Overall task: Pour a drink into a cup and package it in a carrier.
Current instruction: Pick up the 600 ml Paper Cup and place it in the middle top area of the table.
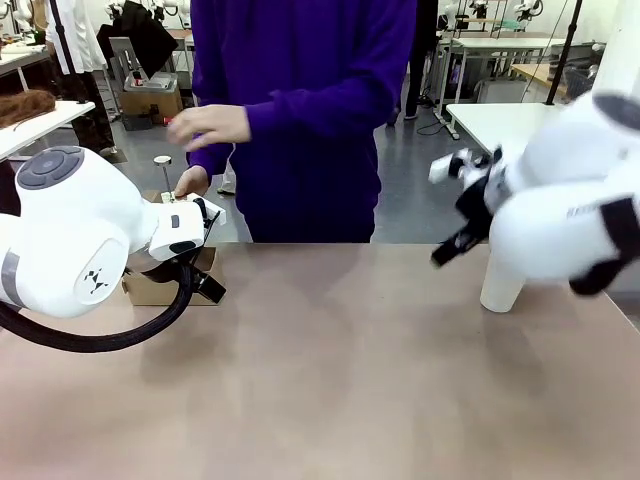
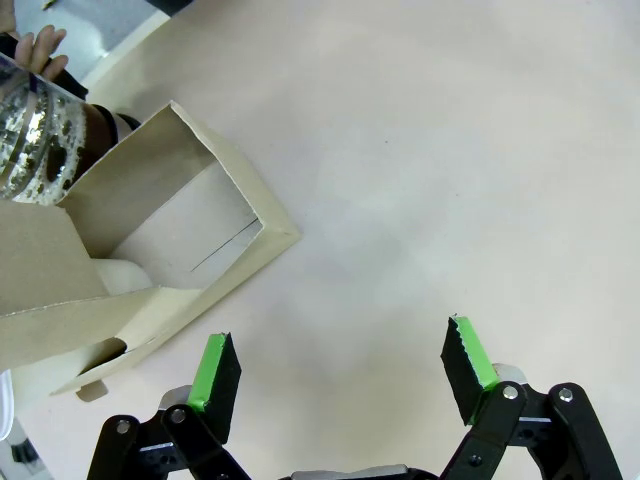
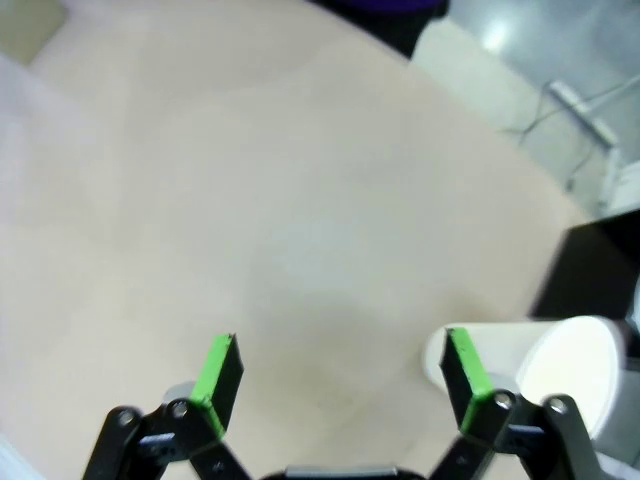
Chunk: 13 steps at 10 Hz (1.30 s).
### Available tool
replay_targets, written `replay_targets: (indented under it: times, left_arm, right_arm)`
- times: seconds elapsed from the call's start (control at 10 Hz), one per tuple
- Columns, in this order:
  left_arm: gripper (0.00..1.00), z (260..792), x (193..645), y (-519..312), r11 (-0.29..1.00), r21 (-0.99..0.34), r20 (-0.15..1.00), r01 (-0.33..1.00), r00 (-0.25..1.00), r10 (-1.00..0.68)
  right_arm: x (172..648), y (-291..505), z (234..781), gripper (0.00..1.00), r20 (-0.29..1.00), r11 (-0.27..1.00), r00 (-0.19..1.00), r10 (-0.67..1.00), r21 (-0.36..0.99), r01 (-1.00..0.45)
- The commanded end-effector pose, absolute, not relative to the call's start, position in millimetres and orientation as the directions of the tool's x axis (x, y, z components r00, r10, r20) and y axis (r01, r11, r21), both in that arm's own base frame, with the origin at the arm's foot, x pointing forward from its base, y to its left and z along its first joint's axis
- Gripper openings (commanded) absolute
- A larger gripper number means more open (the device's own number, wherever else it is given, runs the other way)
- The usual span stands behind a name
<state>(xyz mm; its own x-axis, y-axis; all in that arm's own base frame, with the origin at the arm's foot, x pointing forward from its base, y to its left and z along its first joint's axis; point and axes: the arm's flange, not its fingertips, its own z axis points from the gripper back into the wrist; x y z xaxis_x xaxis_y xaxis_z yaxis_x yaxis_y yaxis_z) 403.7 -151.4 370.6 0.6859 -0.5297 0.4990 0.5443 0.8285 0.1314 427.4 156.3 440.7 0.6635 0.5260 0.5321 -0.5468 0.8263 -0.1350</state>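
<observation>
The brown cardboard carrier [image 2: 190, 215] lies at the left of the table, one open compartment facing the left wrist view; in the front view the carrier [image 1: 150, 290] is mostly hidden behind my left arm. My left gripper [image 2: 340, 375] hovers open over bare table just beside it, holding nothing. A clear jug [image 2: 40, 150] with dark liquid inside is held by the person's hand [image 1: 190, 180] behind the carrier. The white cup [image 1: 503, 285] stands at the right under my right arm. My right gripper [image 3: 340, 385] is open, with the cup [image 3: 565, 370] just outside its right finger.
The person in a purple top [image 1: 300, 110] stands at the far edge, the other hand [image 1: 210, 125] raised and blurred. A black object [image 3: 590, 275] sits beyond the cup. Bare tabletop [image 1: 340, 370] stretches between the arms.
</observation>
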Motion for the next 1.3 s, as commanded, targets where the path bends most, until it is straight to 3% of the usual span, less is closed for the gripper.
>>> replay_targets:
  times: [0.0, 0.3, 0.5, 0.6, 1.2]
  left_arm:
    - [1.00, 371, 404, -151, 0.828, 0.132, 0.499, 0.545, 0.686, -0.530]
    - [1.00, 371, 404, -151, 0.828, 0.132, 0.499, 0.545, 0.686, -0.530]
    - [1.00, 371, 404, -151, 0.828, 0.132, 0.499, 0.545, 0.686, -0.530]
    - [1.00, 371, 404, -151, 0.828, 0.132, 0.499, 0.545, 0.686, -0.530]
    - [1.00, 371, 404, -151, 0.828, 0.132, 0.499, 0.545, 0.686, -0.530]
  right_arm:
    - [454, 126, 511, 1.00, 0.527, 0.804, 0.665, 0.529, -0.060, -0.592]
    - [472, 31, 574, 1.00, 0.585, 0.691, 0.570, 0.577, 0.021, -0.722]
    - [465, -49, 578, 1.00, 0.713, 0.470, 0.363, 0.600, 0.052, -0.881]
    - [460, -83, 568, 1.00, 0.762, 0.403, 0.289, 0.580, 0.041, -0.914]
    - [445, -171, 447, 1.00, 0.912, 0.359, 0.264, 0.313, 0.144, -0.922]
